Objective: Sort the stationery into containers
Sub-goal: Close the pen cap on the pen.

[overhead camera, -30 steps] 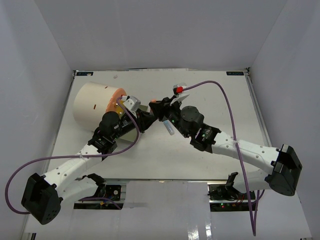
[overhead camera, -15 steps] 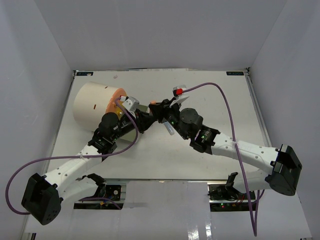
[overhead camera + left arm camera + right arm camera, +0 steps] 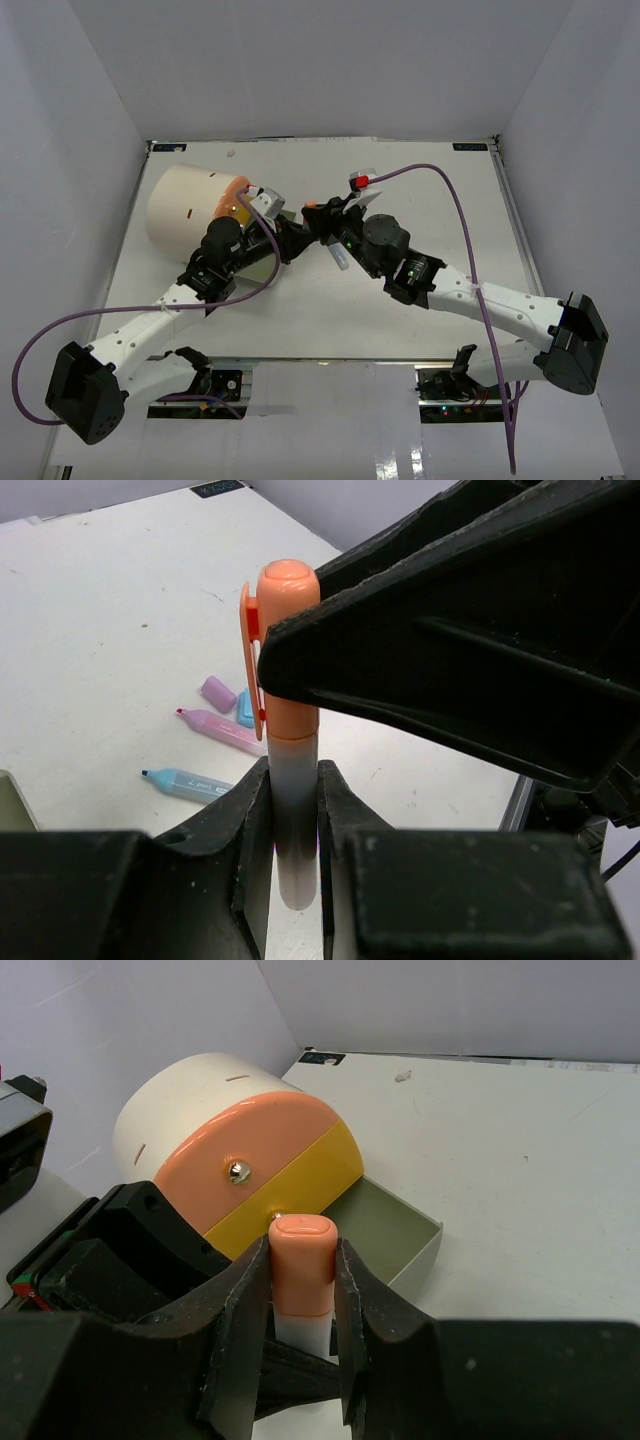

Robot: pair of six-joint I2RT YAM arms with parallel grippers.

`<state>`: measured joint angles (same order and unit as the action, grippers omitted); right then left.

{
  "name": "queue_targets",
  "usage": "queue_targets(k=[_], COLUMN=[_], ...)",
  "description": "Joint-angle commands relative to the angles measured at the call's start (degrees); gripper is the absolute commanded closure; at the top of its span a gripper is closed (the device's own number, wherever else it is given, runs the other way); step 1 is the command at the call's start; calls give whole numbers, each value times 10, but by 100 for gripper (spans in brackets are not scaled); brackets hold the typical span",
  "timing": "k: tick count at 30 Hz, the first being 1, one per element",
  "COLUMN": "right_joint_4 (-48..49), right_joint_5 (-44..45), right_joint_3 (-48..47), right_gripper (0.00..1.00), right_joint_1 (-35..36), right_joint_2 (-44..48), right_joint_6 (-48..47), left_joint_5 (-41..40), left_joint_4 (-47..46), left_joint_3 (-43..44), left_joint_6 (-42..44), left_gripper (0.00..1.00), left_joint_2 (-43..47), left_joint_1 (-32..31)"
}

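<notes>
One orange-capped pen (image 3: 290,680) held at both ends
The left claw (image 3: 293,805) grips its pale barrel and the right claw (image 3: 300,1295) pinches its cap, near the open drawer (image 3: 395,1230) of the cream container (image 3: 195,1105).

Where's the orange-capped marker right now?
The marker is mid-table in the top view, just right of the open drawer of the cream container, the left tool gripping its white barrel and the right tool its cap.

Cream cylinder (image 3: 185,205) on table (image 3: 320,310), far left

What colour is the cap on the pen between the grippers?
Orange; the cap shows best in the left wrist view.
</notes>
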<state>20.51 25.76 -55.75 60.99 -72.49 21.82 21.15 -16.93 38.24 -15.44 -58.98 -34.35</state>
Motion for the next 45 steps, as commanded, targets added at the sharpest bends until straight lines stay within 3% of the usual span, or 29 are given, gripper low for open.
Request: queue_targets(k=[1, 24, 33, 45], right_joint_4=[-133, -237, -225, -220], right_joint_5=[-56, -131, -101, -33], right_joint_3=[12, 29, 20, -57], right_gripper=[92, 92, 92, 88], right_joint_1=[16, 16, 16, 11], right_joint_2=[-12, -55, -35, -29], right_joint_6=[2, 72, 57, 17], left_joint_5=[-44, -80, -23, 28], left_joint_4=[-94, -192, -128, -47], left_joint_3=[63, 118, 105, -1], left_joint_6=[4, 36, 15, -17], left_gripper=[84, 98, 92, 88], left_joint_2=[5, -17, -32, 17], left_joint_1=[12, 12, 12, 11])
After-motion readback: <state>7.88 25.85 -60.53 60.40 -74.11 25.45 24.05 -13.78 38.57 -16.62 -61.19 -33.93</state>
